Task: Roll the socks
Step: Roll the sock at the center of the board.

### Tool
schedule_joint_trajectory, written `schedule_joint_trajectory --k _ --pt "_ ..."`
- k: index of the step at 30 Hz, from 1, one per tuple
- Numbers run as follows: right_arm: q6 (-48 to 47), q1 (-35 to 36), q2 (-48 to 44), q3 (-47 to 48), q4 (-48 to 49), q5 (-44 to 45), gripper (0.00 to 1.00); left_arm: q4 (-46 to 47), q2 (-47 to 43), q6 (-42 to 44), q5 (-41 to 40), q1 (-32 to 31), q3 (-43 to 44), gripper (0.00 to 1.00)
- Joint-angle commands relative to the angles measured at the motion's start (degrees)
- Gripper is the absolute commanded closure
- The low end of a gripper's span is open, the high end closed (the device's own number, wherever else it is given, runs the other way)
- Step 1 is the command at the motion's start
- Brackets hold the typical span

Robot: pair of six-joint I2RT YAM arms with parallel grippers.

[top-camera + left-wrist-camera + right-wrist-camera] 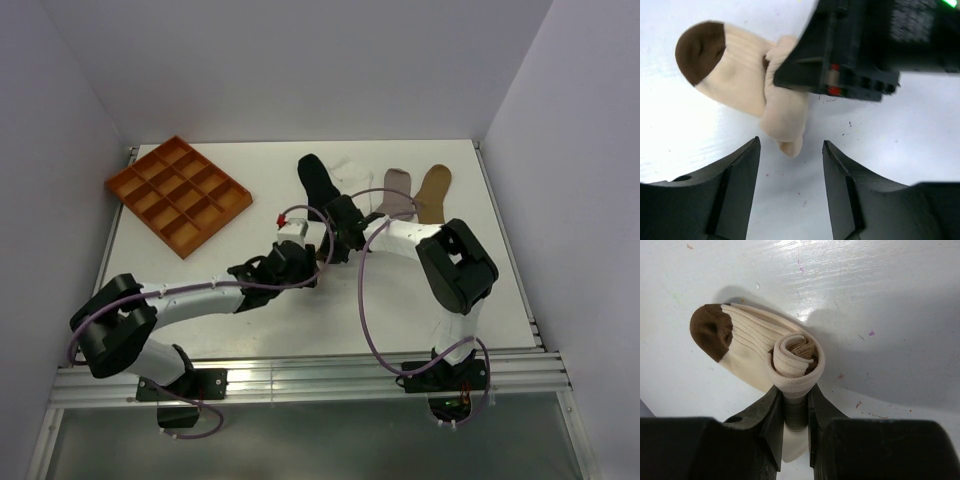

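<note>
The right gripper (794, 396) was clamped on the rolled end of the cream sock (752, 347). The coil stood just past its fingertips, and the brown toe lay flat farther off to their left. The left gripper (791, 144) had its jaws apart, with the sock's lower end just ahead of the gap and the right gripper's black body close beyond that. Farther out past both grippers, the black sock (318, 180), white sock (352, 170), grey sock (398, 190) and tan sock (434, 190) lay in a row on the table (500, 200). Well off to the left gripper's left sat the orange tray (219, 229).
</note>
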Motion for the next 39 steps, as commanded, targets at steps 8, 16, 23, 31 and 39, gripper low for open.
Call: schedule_joint_trajectory --k 8,16,23,31,39 --pt "-2.08 -0.24 2.68 -0.36 -6.0 0.55 1.0 13.24 5.41 18.4 -23.22 -9.68 2.37 0.38" --pt "-1.73 -0.24 2.77 -0.44 -5.3 -0.68 0.99 15.97 12.18 22.45 -23.14 -10.56 4.48 0.39" --pt "-1.11 -0.24 2.77 -1.15 -4.68 -1.12 0.99 16.32 15.0 23.41 -24.98 -12.85 5.71 0.39" --pt "-0.41 -0.24 2.51 -1.94 -3.63 -2.35 0.99 9.48 20.88 19.73 -25.51 -12.94 9.84 0.4" --pt "-0.23 -0.33 1.98 -2.38 -3.19 -3.14 0.98 1.75 25.45 13.41 -29.81 -12.15 11.95 0.45"
